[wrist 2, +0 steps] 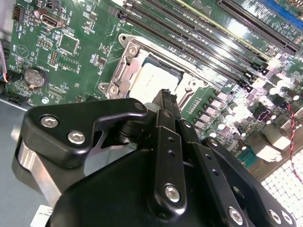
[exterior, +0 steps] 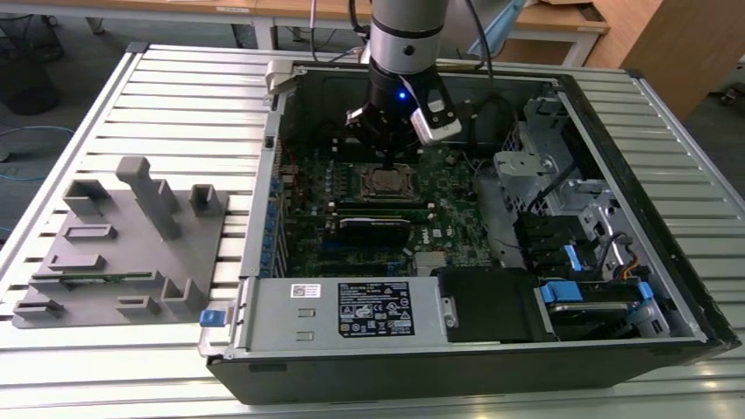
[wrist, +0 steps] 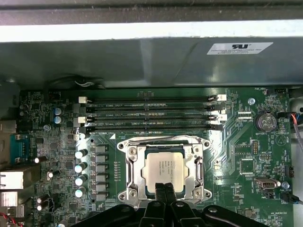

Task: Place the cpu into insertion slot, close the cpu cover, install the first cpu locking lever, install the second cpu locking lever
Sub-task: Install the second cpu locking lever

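Note:
The cpu point(wrist: 163, 170) lies flat in the insertion slot on the green motherboard, with its silver top showing. The cpu cover point(wrist: 134, 170), a silvery frame, lies down around it, and the slot itself is mostly hidden beneath them. My gripper point(wrist: 164, 189) hangs just above the cover's edge, its two black fingers pressed together with nothing between them. In the second wrist view the gripper point(wrist 2: 168, 97) tip is over the rim beside the cpu point(wrist 2: 149, 80). In the exterior view the gripper point(exterior: 388, 161) points down at the cpu point(exterior: 382, 182) inside the open case.
Long black memory slots point(wrist: 151, 113) run beside the socket. A power supply point(exterior: 349, 305) fills the case's near side, and drive cages with blue tabs point(exterior: 582, 262) sit at the exterior view's right. A grey fixture block point(exterior: 117, 244) stands on the slatted table at the exterior view's left.

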Controlling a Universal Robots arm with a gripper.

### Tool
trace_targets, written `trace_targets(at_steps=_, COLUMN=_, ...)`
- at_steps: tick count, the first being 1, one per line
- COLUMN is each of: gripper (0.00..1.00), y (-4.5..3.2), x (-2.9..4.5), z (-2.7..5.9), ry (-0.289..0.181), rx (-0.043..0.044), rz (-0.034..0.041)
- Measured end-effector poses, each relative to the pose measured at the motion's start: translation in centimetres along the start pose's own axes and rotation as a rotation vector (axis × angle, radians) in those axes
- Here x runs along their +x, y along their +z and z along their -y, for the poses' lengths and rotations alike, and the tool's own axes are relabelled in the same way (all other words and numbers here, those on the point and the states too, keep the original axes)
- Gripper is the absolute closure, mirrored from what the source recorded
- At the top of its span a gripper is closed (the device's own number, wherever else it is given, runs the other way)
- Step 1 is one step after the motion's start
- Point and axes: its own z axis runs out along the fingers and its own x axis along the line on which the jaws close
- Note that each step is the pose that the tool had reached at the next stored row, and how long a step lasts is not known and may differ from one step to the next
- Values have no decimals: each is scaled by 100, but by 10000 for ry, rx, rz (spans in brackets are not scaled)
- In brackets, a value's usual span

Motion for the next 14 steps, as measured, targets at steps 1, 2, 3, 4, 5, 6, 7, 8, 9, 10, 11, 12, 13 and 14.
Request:
trace_targets(at_steps=1, gripper=90, y=0, x=0, z=1, ry=-1, rx=1, rz=-1)
trace_targets(at_steps=2, gripper=90, y=0, x=0, z=1, ry=0, rx=1, rz=-1)
trace_targets(at_steps=3, gripper=90, y=0, x=0, z=1, ry=0, rx=2, rz=-1)
trace_targets(at_steps=4, gripper=90, y=0, x=0, z=1, ry=0, rx=2, rz=-1)
trace_targets(at_steps=5, gripper=90, y=0, x=0, z=1, ry=-1, rx=1, rz=0)
trace_targets(at_steps=6, gripper=90, y=0, x=0, z=3, ry=-1, rx=0, rz=0)
trace_targets(at_steps=7, gripper=90, y=0, x=0, z=5, ry=0, rx=2, rz=0)
trace_targets(at_steps=8, gripper=90, y=0, x=0, z=7, ry=0, rx=4, rz=0)
trace_targets(at_steps=9, gripper=90, y=-1, x=0, z=9, ry=0, rx=4, rz=0)
trace_targets(at_steps=10, gripper=90, y=-1, x=-1, z=12, ry=-1, rx=5, rz=0)
trace_targets(at_steps=11, gripper=90, y=-1, x=-1, z=13, ry=0, rx=6, rz=0)
trace_targets(at_steps=12, gripper=90, y=-1, x=-1, z=15, ry=0, rx=7, rz=0)
trace_targets(at_steps=13, gripper=90, y=-1, x=-1, z=18, ry=0, rx=7, rz=0)
trace_targets(at_steps=14, gripper=90, y=-1, x=-1, z=20, ry=-1, rx=8, rz=-1)
